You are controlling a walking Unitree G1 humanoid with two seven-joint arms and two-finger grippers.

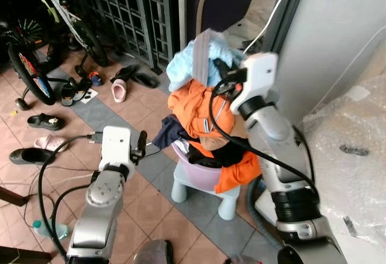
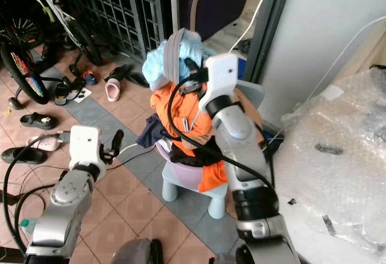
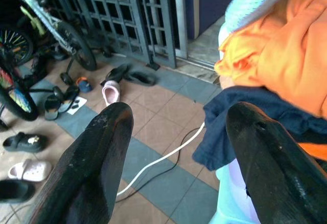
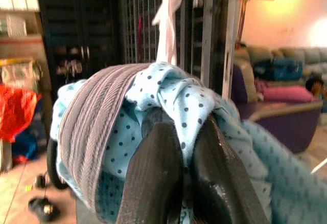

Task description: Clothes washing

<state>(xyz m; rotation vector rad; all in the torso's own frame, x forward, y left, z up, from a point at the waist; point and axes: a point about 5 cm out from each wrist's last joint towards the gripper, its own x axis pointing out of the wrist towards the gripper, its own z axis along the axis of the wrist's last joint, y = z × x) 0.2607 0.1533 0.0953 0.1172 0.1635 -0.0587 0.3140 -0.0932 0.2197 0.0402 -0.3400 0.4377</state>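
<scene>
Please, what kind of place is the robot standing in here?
Probably a home's entrance porch: a metal grille gate, a parked bicycle and shoes on a tiled floor. A laundry pile sits on a stool.

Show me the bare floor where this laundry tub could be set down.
Free: brown tiles between the left gripper and the pale blue plastic stool. Crowded: scattered shoes by the black metal gate; white cable crosses grey tiles; the heaped lilac tub fills the stool.

You see: dotted light-blue cloth (image 4: 168,96), ribbed grey band; matt orange fabric (image 1: 193,110); smooth lilac plastic basin (image 1: 202,173); glossy floor tiles (image 1: 120,119).
</scene>
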